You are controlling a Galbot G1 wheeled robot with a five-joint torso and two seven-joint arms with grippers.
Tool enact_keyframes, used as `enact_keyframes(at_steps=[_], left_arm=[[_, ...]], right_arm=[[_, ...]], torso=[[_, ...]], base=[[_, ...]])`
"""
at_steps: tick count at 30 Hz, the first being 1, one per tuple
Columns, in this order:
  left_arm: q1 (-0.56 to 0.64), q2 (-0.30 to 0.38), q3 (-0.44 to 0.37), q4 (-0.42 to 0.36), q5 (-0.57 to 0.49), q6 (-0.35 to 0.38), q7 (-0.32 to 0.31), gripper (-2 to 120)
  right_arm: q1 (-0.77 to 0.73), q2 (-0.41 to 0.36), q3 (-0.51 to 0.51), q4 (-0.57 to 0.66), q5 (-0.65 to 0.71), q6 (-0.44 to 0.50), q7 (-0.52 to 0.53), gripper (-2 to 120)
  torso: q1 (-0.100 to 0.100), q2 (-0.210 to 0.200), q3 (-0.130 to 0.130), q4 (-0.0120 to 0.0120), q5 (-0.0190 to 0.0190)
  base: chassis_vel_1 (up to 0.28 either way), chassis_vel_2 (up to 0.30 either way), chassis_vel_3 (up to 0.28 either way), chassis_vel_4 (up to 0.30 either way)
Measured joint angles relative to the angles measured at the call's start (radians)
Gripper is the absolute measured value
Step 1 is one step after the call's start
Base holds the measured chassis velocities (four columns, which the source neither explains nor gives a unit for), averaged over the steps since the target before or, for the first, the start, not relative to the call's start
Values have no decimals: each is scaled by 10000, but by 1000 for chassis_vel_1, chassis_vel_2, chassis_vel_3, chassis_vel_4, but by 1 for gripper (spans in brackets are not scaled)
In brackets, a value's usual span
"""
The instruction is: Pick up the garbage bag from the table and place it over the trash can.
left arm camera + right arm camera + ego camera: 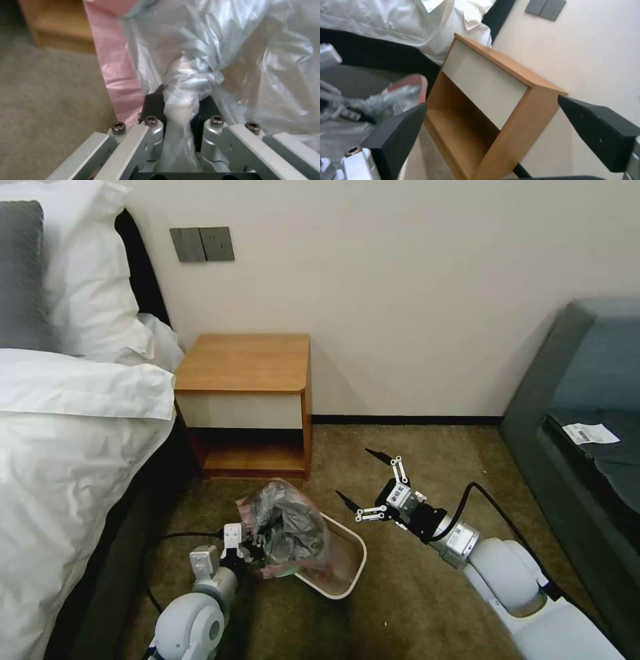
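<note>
The left gripper (248, 545) has its jaws clamped on a twisted bunch of the garbage bag (290, 527), which drapes over the left part of the trash can (350, 563) on the carpet (413, 593), near the front of the table (250, 400). The right gripper (365, 480) hovers just right of the trash can, jaws spread wide and holding nothing. The tabletop (243, 361) is bare.
</note>
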Motion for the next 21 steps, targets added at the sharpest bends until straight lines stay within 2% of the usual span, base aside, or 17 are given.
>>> enact_keyframes(at_steps=[2, 5, 6, 7, 10, 11, 14, 15, 18, 21], left_arm=[[94, -131, -66, -136, 124, -223, -106, 9], [450, -399, -203, -502, 487, -727, -510, 9], [450, -399, -203, -502, 487, -727, -510, 9], [585, -518, -211, -618, 606, -913, -731, 9], [865, -1017, -219, -845, 842, -1371, -1207, 9], [865, -1017, -219, -845, 842, -1371, -1207, 9], [1191, -1573, -198, -1216, 1061, -1793, -1402, 9], [1191, -1573, -198, -1216, 1061, -1793, -1402, 9], [1312, -1851, -251, -1634, 1283, -2161, -1496, 9], [1313, -1914, -311, -1888, 1296, -2258, -1649, 9]], right_arm=[[10, 58, -75, 8, -1, -5, 146, 100], [106, 343, -585, 184, 82, -254, 1457, 100], [106, 343, -585, 184, 82, -254, 1457, 100], [156, 491, -887, 333, 349, -536, 2174, 100], [300, 792, -1533, 777, 1366, -1417, 3359, 100], [300, 792, -1533, 777, 1366, -1417, 3359, 100], [504, 1005, -2120, 1098, 2813, -2444, 3579, 100], [504, 1005, -2120, 1098, 2813, -2444, 3579, 100], [724, 1176, -2664, 1321, 4388, -3436, 3590, 100], [893, 1239, -2881, 1247, 4527, -3683, 3183, 100]], torso=[[0, 0, 0, 0, 0], [-1, -1, 0, 1, 1], [-1, -1, 0, 1, 1], [0, 0, 0, 3, 2], [-1, 1, 0, 2, 0], [-1, 1, 0, 2, 0], [-1, 0, -1, 2, -2], [-1, 0, -1, 2, -2], [0, 1, -1, 2, -2], [-1, 1, -1, 1, -1]], base=[[0, 0, 0, 0], [0, 0, 0, 0], [0, 0, 0, 0], [0, 0, 0, 0], [0, 0, 0, 0], [0, 0, 0, 0], [0, 0, 0, 0], [0, 0, 0, 0], [0, 0, 0, 0], [0, 0, 0, 0]])
